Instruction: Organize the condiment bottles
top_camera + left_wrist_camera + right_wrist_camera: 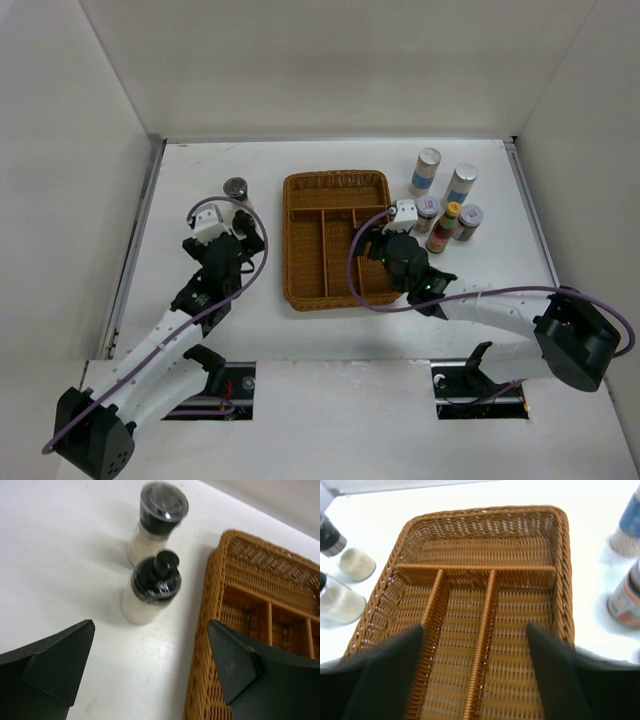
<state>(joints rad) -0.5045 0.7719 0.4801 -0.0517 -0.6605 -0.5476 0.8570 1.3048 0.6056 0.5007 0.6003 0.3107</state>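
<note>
While seven condiment bottles are counted on the table, all are stood outside the one wicker tray: five to its right and two black-capped bottles to its left. The left gripper is held spread just near of these two. The right gripper is held spread above the tray.

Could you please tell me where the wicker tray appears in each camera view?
Top external: the wicker tray lies mid-picture.
Left wrist: the wicker tray runs along the right side, partly cut off.
Right wrist: the wicker tray fills most of the picture.
Shared landmark: the black-capped jar standing just left of it.
</note>
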